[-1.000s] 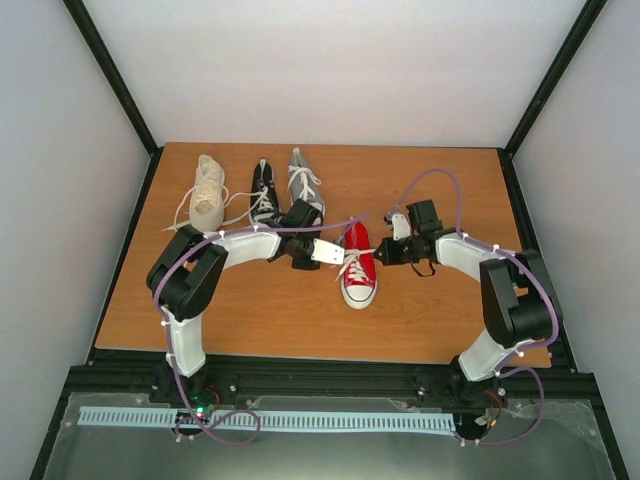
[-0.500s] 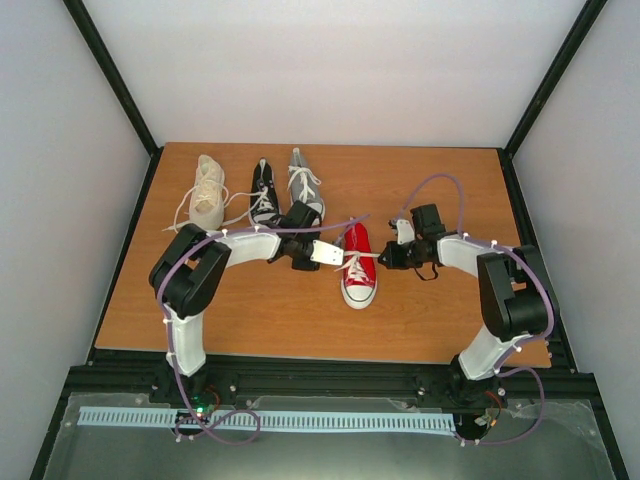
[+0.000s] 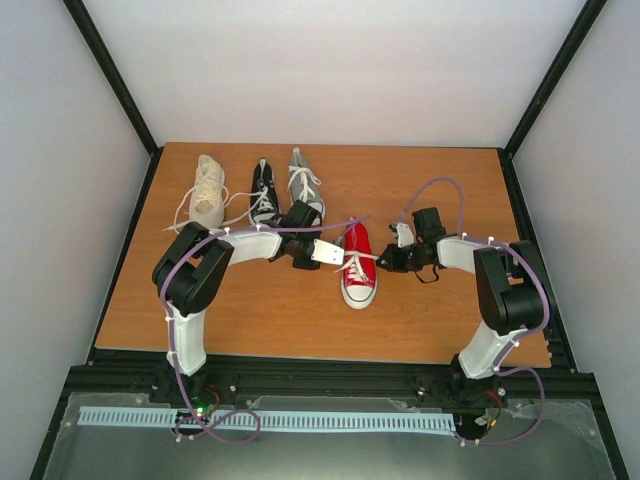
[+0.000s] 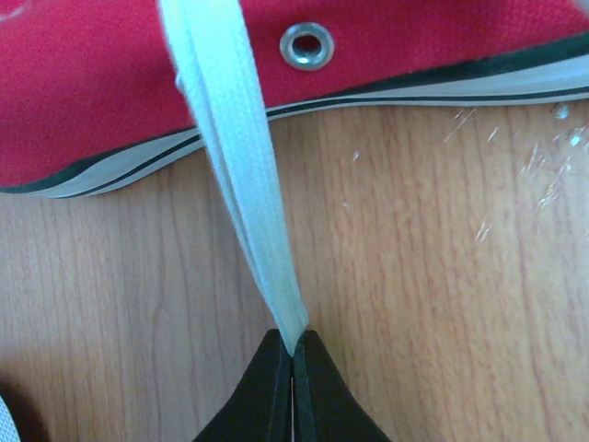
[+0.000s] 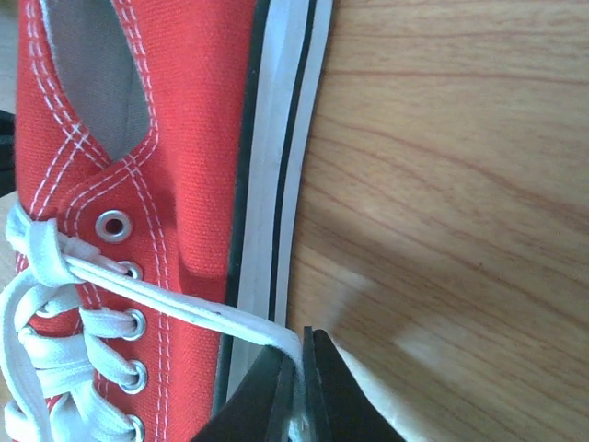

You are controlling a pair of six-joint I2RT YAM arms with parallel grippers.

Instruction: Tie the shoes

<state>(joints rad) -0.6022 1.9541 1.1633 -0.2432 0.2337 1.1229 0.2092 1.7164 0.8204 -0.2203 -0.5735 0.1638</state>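
Observation:
The red shoe lies mid-table, toe toward the arms. My left gripper is at its left side, shut on a white lace pulled taut from the shoe. My right gripper is at its right side, shut on the other white lace, which runs from the knot over the tongue of the shoe. The cream high-top, black shoe and grey shoe stand in a row at the back left.
The wooden table ends at a black frame rail in front. Loose laces of the cream and black shoes trail on the table near the left arm. White walls enclose the back and sides.
The right gripper has sunk slightly at the red shoe's right side with its lace. The left gripper and the shoes have stayed where they were.

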